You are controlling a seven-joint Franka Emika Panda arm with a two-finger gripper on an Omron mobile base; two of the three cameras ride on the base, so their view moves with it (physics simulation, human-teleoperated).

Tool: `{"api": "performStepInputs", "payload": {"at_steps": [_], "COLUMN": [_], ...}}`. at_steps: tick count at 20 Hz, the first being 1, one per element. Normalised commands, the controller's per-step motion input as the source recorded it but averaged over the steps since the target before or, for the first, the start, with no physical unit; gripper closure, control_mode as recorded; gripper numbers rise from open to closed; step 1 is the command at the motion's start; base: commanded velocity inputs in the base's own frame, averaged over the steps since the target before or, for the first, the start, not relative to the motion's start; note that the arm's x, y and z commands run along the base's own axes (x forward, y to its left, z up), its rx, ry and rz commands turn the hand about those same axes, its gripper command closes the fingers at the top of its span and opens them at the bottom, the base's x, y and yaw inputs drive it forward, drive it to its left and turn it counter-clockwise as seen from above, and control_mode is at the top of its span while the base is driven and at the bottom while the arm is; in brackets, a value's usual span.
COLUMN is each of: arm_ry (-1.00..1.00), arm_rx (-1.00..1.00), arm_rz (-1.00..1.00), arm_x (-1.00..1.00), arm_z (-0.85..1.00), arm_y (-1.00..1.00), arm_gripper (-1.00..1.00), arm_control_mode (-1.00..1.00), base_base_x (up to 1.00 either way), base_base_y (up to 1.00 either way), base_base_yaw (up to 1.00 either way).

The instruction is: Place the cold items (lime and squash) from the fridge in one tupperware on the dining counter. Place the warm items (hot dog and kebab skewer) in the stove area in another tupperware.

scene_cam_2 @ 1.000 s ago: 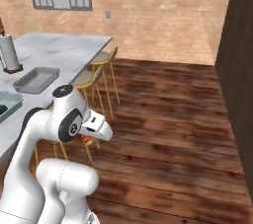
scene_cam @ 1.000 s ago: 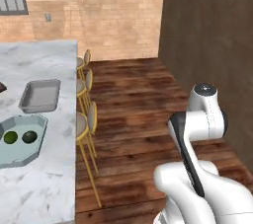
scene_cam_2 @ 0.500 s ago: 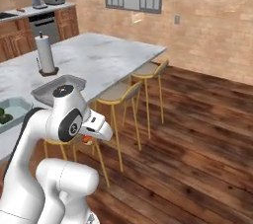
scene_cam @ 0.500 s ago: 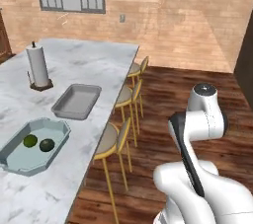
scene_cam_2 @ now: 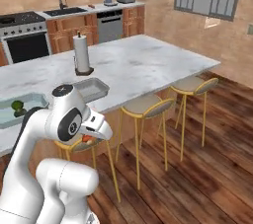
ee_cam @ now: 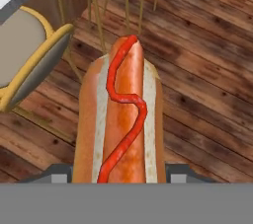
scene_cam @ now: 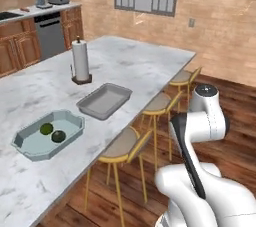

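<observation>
A hot dog [ee_cam: 123, 124] in a bun with a ketchup squiggle stands lengthwise between my finger tips, and my gripper [ee_cam: 121, 174] is shut on it. From the right base view, the gripper [scene_cam_2: 90, 139] hangs tucked under the arm's head with a bit of orange hot dog [scene_cam_2: 86, 139] showing. On the dining counter [scene_cam: 135, 63] a pale teal tupperware [scene_cam: 26, 146] holds two green items, the lime and squash [scene_cam: 52, 132]. Beside it lies a grey tupperware [scene_cam: 104, 100] with nothing in it. The kebab skewer lies on the far counter, between the sink and the coffee maker.
A paper towel roll [scene_cam: 80, 61] stands behind the grey tupperware. Yellow-legged stools [scene_cam: 125, 146] line the counter's near edge over a wooden floor [scene_cam_2: 197, 168]. The stove [scene_cam_2: 22, 35], sink and cabinets run along the far wall.
The whole picture has shifted as the base turned and drove: more of the counter now shows and the kitchen wall has come into view. The hot dog stays in the gripper.
</observation>
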Motion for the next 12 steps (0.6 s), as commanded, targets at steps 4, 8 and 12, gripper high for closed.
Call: {"api": "performStepInputs", "payload": {"at_steps": [4, 8, 12], "arm_ry": [0.00, 0.00, 0.00], "arm_rx": [0.00, 0.00, 0.00], "arm_rz": [0.00, 0.00, 0.00], "arm_x": [0.00, 0.00, 0.00], "arm_z": [0.00, 0.00, 0.00], "arm_y": [0.00, 0.00, 0.00], "arm_gripper": [1.00, 1.00, 1.00], "arm_control_mode": [1.00, 1.00, 1.00], "base_base_x": [0.13, 0.07, 0.06], "base_base_y": [-0.76, -0.77, -0.84], "base_base_yaw": [0.57, 0.57, 0.53]}}
